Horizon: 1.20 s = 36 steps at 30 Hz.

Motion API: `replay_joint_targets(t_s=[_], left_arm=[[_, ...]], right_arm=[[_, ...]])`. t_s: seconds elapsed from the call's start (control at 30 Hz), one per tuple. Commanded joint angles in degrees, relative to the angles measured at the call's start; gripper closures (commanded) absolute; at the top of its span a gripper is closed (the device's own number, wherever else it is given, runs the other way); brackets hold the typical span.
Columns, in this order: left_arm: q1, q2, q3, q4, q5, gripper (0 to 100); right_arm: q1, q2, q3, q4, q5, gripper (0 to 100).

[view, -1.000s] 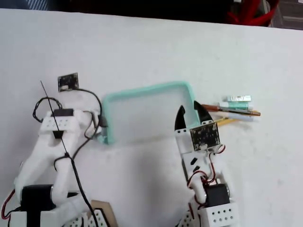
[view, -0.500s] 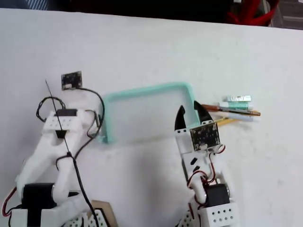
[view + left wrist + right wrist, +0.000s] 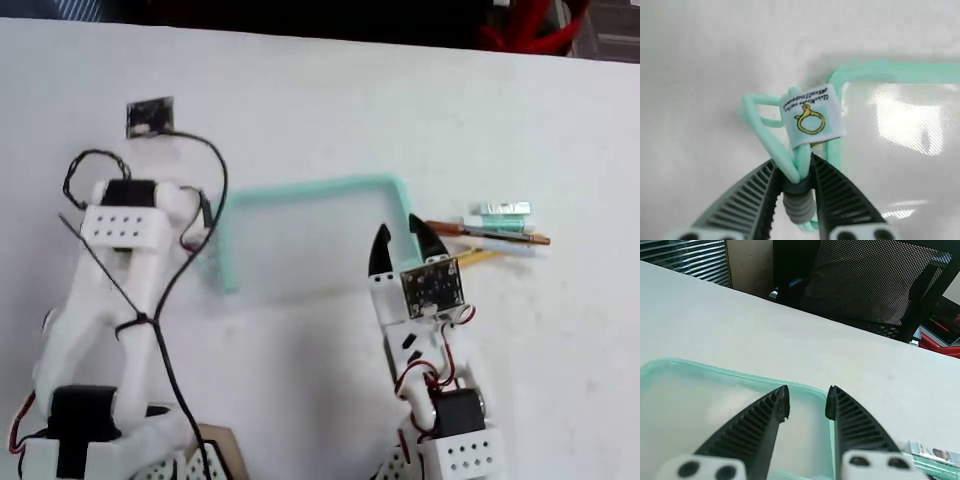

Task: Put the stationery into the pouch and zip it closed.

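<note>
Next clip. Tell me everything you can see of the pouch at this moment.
The pouch is a flat rectangle of clear, plastic-looking film edged in mint green, lying on the white table between the arms. At its left corner a mint cord loop carries a white tag; the left pincer is shut on that cord. The right pincer stands open over its right end; contact cannot be told. It looks empty: the stationery lies beside it on the right.
</note>
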Motion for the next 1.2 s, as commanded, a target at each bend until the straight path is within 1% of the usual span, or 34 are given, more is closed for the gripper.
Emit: replay_joint_targets(t_s=[0.0, 0.1, 0.2, 0.23, 0.3, 0.37, 0.4, 0.47, 0.53, 0.6, 0.63, 0.8, 0.87, 0.97, 1.17], left_arm=[[3.12, -0.48, -13.27, 9.41, -2.64, 94], [5.58, -0.48, -24.26, 17.41, -3.96, 94], [8.57, -0.4, -35.16, 23.12, -4.31, 94], [9.71, -0.4, -38.59, 24.35, -4.31, 94], [12.18, -0.13, -44.57, 25.93, -4.31, 94], [14.55, 0.13, -49.14, 26.55, -4.31, 94], [15.78, 0.13, -50.81, 26.55, -4.31, 94], [18.51, 0.13, -52.84, 26.29, -4.4, 94], [21.05, 0.13, -53.8, 26.2, -4.48, 94], [23.25, 0.13, -53.89, 25.93, -5.8, 94], [24.31, 0.13, -53.8, 25.85, -6.77, 94], [27.65, 0.13, -54.15, 25.85, -7.91, 94], [28.35, 0.13, -54.24, 25.76, -8.0, 94], [28.7, 0.13, -54.33, 25.41, -8.0, 94], [32.4, -0.13, -56.26, 25.14, -8.0, 94]], right_arm=[[-0.48, 0.13, 0.53, 0.4, 0.09, 86.8], [-0.48, 0.13, 0.53, 0.48, 0.09, 86.8], [-0.48, -0.31, 0.26, 0.57, 0.35, 86.8], [-0.48, -0.31, 0.0, 0.57, 1.49, 86.8], [-0.48, -0.31, -1.49, 1.27, 6.24, 86.8], [-0.57, -0.31, -4.92, 5.32, 9.41, 86.8], [-0.92, -0.31, -7.03, 8.22, 9.32, 86.6], [-3.12, -0.31, -11.52, 14.99, 9.32, 83.5], [-6.81, -0.31, -15.12, 20.88, 9.49, 76.7], [-11.03, -0.31, -17.23, 24.4, 9.85, 69.3], [-12.7, -0.31, -17.93, 25.27, 9.85, 67.3], [-16.22, -0.4, -20.92, 27.47, 9.32, 68.9], [-17.27, -0.4, -23.56, 29.23, 7.38, 69.0], [-17.63, -0.4, -25.49, 29.14, 3.69, 69.0], [-17.71, -0.31, -20.31, 18.15, 4.04, 69.0]])
